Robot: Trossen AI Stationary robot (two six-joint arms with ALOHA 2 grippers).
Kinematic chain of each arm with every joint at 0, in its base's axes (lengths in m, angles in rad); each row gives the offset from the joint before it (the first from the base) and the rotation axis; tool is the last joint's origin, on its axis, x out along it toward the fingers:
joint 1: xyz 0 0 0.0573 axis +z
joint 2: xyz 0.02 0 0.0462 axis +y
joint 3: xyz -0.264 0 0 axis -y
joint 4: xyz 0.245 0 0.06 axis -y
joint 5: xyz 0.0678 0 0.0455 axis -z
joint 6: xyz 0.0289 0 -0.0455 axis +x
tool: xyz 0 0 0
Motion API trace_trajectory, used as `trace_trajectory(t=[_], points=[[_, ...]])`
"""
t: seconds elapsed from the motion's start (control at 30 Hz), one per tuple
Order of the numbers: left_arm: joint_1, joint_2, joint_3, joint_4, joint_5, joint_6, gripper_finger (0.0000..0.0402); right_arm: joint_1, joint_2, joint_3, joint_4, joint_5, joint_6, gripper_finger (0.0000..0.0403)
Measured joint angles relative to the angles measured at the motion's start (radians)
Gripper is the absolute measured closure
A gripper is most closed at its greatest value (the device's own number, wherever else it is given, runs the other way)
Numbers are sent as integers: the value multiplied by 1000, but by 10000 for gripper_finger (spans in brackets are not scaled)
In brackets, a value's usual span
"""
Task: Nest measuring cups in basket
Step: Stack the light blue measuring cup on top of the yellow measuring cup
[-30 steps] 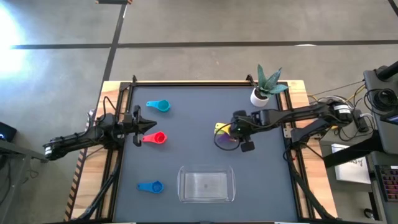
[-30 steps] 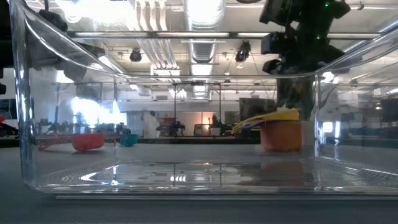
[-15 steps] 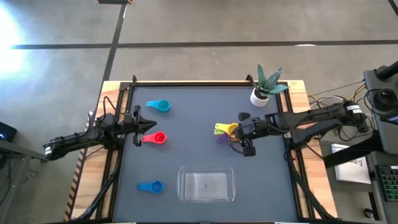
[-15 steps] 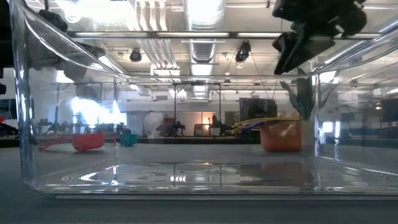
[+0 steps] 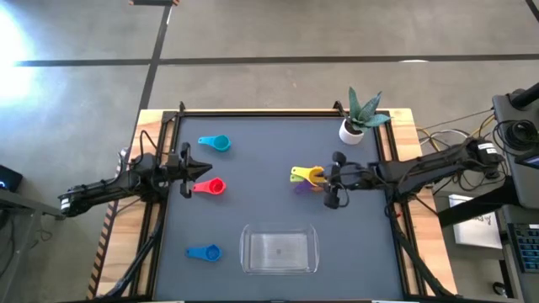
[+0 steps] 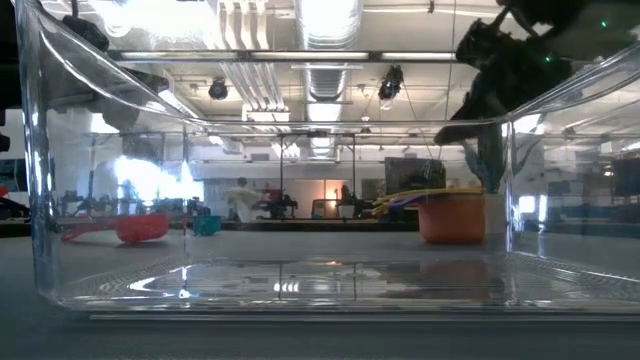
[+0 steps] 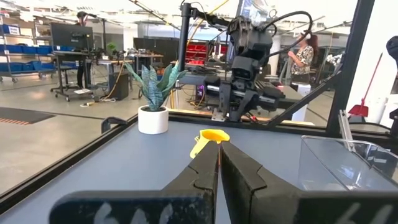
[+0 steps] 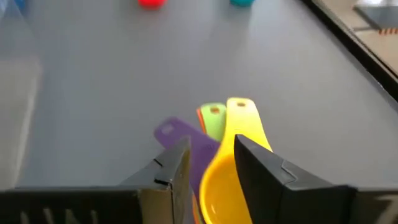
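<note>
A nested stack of measuring cups (image 5: 306, 177) stands on the dark mat right of centre. The yellow cup (image 8: 231, 177) is on top, green (image 8: 212, 118) and purple (image 8: 177, 134) handles fan out below it, and the orange bowl (image 6: 452, 220) rests on the mat. My right gripper (image 5: 327, 179) hovers open just right of and above the stack, slanting down, its fingers (image 8: 261, 163) clear of the cups. Loose on the mat lie a red cup (image 5: 210, 187), a light blue cup (image 5: 216, 143) and a blue cup (image 5: 204, 252). The clear basket (image 5: 246, 250) sits at the near edge. My left gripper (image 5: 202, 171) waits shut beside the red cup.
A white pot with a spiky plant (image 5: 352, 128) stands at the far right corner, close behind my right arm. The basket's clear wall (image 6: 30, 200) fills the low view. Bare mat lies between the stack and the basket.
My right gripper has drawn back from directly over the stack toward the table's right edge and tipped from pointing down to a shallow downward slant. The stack stays standing where it was.
</note>
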Motion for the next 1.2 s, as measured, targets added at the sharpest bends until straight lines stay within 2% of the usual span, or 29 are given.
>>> trace_trajectory(t=[0.27,0.4,0.7,0.87,1.2], points=[[0,0,0,0,0,0,402,-2,-26,-186,354,26,-39,329],[0,0,0,0,0,0,402,-5,-21,-247,457,54,-57,341],[0,0,0,0,0,-5,402,-38,-20,-307,491,55,-41,345],[0,0,0,2,0,-73,402,-40,-20,-330,493,78,-30,345],[0,-1,0,190,-17,-203,402,-40,-21,-331,519,73,-34,344]])
